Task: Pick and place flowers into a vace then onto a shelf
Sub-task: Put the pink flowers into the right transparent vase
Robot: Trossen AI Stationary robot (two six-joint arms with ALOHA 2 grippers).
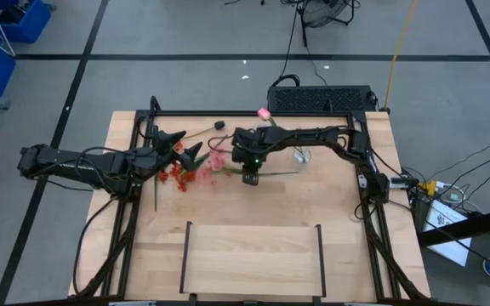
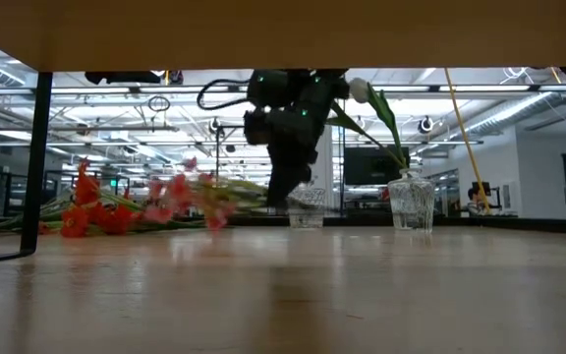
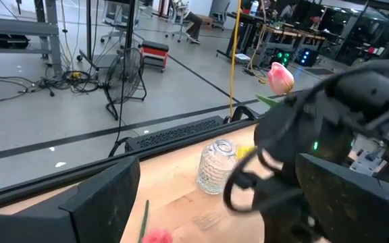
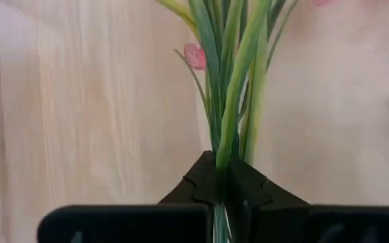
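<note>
1. The table [image 1: 253, 212] is a light-wood top; both arms reach in over its far half.
2. The shelf [image 1: 252, 259] lies at the near edge, well apart from both grippers, with a black rail at each short side.
3. The right arm [image 1: 313, 136] stretches in from the right side. Its gripper [image 1: 251, 176] points down at the middle of the table, and the fingers [image 4: 201, 182] are pinched together on a bundle of green stems [image 4: 231, 88].
4. The left arm [image 1: 75, 163] comes in from the left side. Its gripper [image 1: 181, 146] sits just to the left of the right gripper, fingers [image 3: 107, 196] spread wide with nothing clamped between them.
5. The flowers [image 1: 190, 170] lie mostly flat on the table between the two grippers. The red sprays [image 2: 91, 211] are nearest the left gripper. The pink sprays [image 2: 180, 197] are closer to the right gripper, which holds their stems.
6. One vase [image 1: 302, 155] is clear glass and stands just to the right of the right gripper; a second, empty one is behind the gripper in the low view [image 2: 411, 202].
7. A pink tulip [image 1: 264, 113] on a green stalk leans out of the first vase, its bud beyond the right gripper toward the table's far edge.
</note>
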